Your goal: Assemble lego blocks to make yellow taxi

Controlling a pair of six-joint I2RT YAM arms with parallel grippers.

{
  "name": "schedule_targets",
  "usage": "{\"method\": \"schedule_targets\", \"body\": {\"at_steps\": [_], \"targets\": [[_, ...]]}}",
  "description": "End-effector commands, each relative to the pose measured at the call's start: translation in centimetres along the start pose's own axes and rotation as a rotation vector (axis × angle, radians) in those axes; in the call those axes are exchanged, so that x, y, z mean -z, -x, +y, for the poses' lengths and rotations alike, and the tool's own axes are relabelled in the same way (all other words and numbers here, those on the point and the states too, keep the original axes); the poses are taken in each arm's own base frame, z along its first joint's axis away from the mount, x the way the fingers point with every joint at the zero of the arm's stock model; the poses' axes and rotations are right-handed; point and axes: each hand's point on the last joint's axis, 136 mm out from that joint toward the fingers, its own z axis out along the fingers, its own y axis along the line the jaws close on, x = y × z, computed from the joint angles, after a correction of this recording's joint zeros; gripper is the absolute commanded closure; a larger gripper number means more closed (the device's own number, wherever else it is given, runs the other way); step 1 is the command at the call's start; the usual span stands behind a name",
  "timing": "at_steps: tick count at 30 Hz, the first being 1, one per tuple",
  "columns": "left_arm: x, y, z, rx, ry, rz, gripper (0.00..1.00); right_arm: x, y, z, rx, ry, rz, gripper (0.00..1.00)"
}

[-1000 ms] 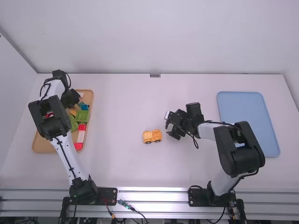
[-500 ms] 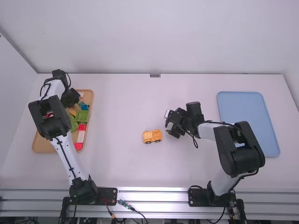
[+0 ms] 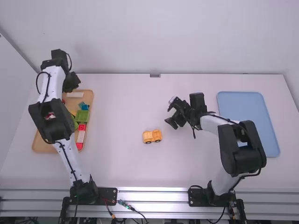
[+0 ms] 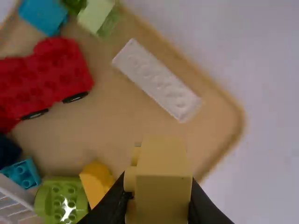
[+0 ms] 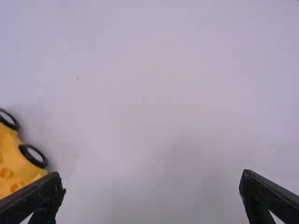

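Nearest of the task's things, the yellow base [image 3: 152,136] is found about midway across the table [image 3: 117,109], its wheels [image 3: 148,142] turned to the near side and its long axis running left to right.

A little farther and to the right, the right gripper [image 5: 153,179] is held with its fingers spread and nothing between them. By it the base could be reached first: the base lies just to its near left, whereas from the left gripper [image 4: 159,200] it is well apart.

At the left, the tray [image 3: 42,145] is stretched near to far, and in it a red car [image 4: 46,74] and a white block [image 4: 156,79] are seen. Above its far end, a yellow block [image 4: 161,179] is gripped between the left gripper's fingers. How the block's long axis is turned cannot be told with confidence, since it is blurred and seen close up.

The coming move seems to be a carry: from the far left, the block needs to be brought right and nearer, then lined up with the base's left-to-right axis before it is pressed down. If it is lowered askew, the studs may be missed or the base pushed along.
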Motion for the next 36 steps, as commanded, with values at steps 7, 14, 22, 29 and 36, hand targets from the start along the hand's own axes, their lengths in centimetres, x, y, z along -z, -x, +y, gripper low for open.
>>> {"method": "schedule_targets", "body": {"at_steps": [7, 14, 22, 29, 36], "targets": [[10.5, -5.8, -12.5, -0.427, -0.185, -0.258, 0.99, 2.0, 5.8, -1.5, -0.038, 0.024, -0.083, 0.01], [12.5, -17.0, -16.2, -0.953, -0.299, -0.452, 0.98, 3.1, 7.3, -0.8, -0.115, 0.117, -0.132, 0.01], [15.4, -29.3, -15.8, -1.409, -0.598, -0.747, 0.99, 7.1, 9.7, 3.0, -0.216, 0.479, -0.322, 0.01], [17.5, -33.7, -13.6, -1.442, -0.804, -0.762, 0.99, 5.7, 9.6, 7.9, -0.242, 0.598, -0.237, 0.01], [16.6, -34.2, -13.2, -1.502, -0.770, -0.711, 0.99, 3.8, 10.2, 11.2, -0.290, 0.631, -0.141, 0.01]]}}
